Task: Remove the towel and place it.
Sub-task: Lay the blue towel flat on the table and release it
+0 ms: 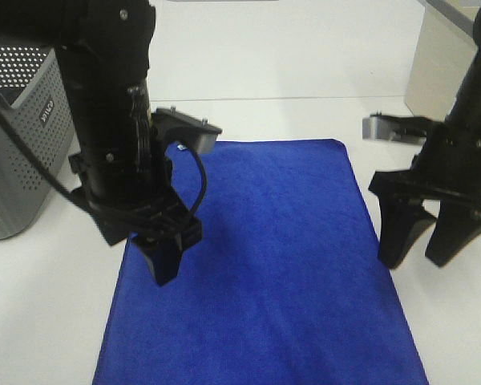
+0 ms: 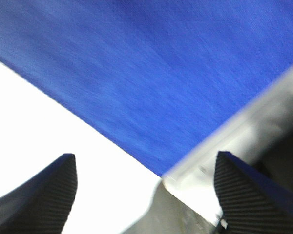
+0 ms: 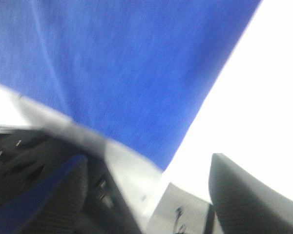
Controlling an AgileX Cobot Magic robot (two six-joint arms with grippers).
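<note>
We saw the towel [image 1: 280, 265] spread flat on the white surface [image 1: 305, 64], held by neither tool. Our left tool [image 1: 167, 269] hung over the towel's near-side edge, its fingers wide apart and empty, with the cloth running out from under it toward the right tool [image 1: 423, 249]. That one also stood wide and empty, just off the towel's opposite edge, above bare surface. A grey perforated basket [image 1: 16, 136] sat on the outer side of the left tool.

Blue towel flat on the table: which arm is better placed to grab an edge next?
Probably left. The left gripper hangs open right over the left edge of the royal-blue plush towel; the right gripper, also open, hangs beside the right edge, over the white table.
</note>
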